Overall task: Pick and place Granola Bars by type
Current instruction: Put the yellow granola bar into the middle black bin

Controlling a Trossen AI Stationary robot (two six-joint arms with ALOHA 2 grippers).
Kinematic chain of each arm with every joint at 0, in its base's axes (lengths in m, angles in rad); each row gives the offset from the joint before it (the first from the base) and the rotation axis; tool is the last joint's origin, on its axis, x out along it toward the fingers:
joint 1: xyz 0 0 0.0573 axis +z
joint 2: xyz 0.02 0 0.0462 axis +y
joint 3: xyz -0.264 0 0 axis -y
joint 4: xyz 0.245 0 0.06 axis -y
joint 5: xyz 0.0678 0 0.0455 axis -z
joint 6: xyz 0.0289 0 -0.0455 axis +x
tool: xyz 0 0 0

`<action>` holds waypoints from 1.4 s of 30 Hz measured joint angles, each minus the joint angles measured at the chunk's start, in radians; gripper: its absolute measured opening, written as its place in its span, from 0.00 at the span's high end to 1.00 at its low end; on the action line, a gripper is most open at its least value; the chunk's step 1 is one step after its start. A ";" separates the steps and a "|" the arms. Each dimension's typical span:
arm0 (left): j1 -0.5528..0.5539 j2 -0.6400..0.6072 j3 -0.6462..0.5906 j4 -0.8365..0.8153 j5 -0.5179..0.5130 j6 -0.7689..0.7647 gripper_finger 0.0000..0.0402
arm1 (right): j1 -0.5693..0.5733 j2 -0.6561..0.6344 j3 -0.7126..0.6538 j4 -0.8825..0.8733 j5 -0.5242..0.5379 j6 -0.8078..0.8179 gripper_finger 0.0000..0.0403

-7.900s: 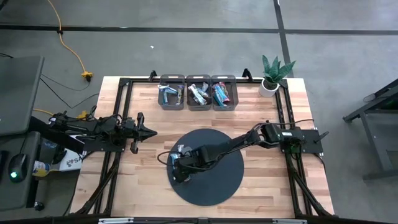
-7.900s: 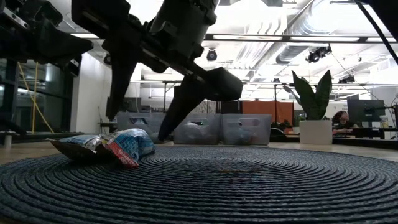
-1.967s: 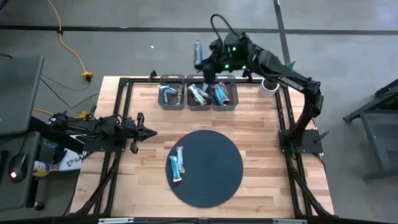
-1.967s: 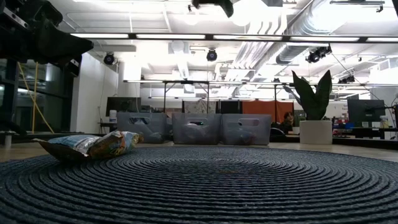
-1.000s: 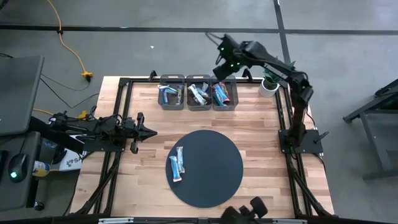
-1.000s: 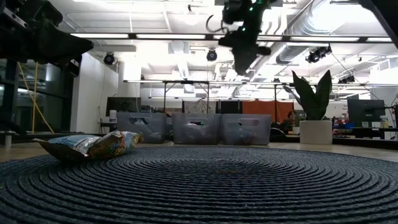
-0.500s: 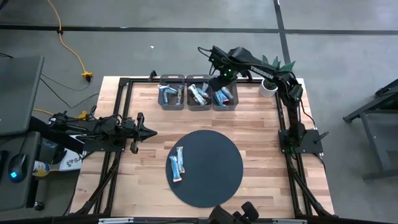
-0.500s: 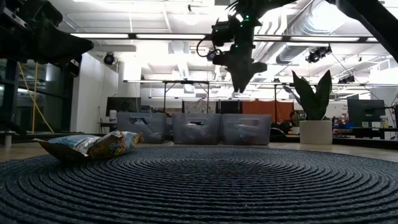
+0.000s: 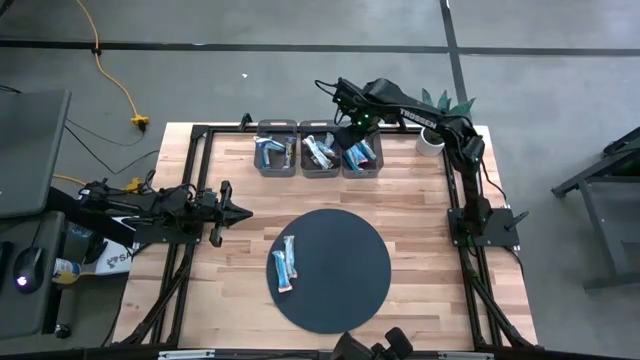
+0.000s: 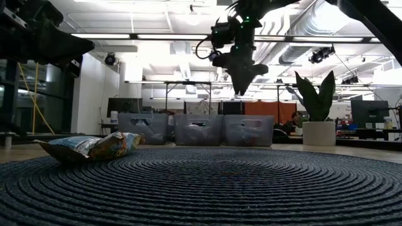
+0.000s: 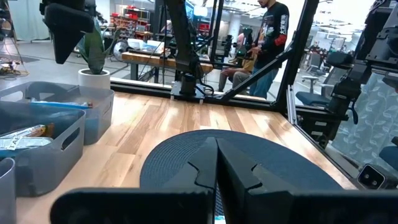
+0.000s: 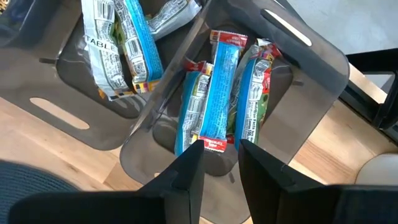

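Your right claw hangs above the right-hand bin of three grey bins at the 12 o'clock edge of the surface. Its fingers stand narrow and empty above the red end of a blue bar. In the right wrist view that bar lies below the fingertips in the bin, among other blue and red bars lying there. The middle bin beside it holds silver-and-blue bars; the left bin holds blue ones.

Two bars lie side by side on the round dark mat, at its 9 o'clock rim, well apart from the right claw.

Your left claw waits at the surface's 9 o'clock side, fingers pressed together and holding nothing.
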 joint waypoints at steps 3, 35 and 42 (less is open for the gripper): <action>0.000 0.000 0.000 0.000 0.000 0.000 1.00 | 0.000 0.000 0.000 0.000 0.000 0.000 0.79; 0.000 0.000 0.000 0.000 0.000 0.000 1.00 | 0.325 -0.147 0.002 0.557 -0.108 0.082 0.79; 0.000 0.000 0.000 0.000 0.000 0.000 1.00 | 0.410 -0.152 0.001 0.838 -0.257 0.158 0.79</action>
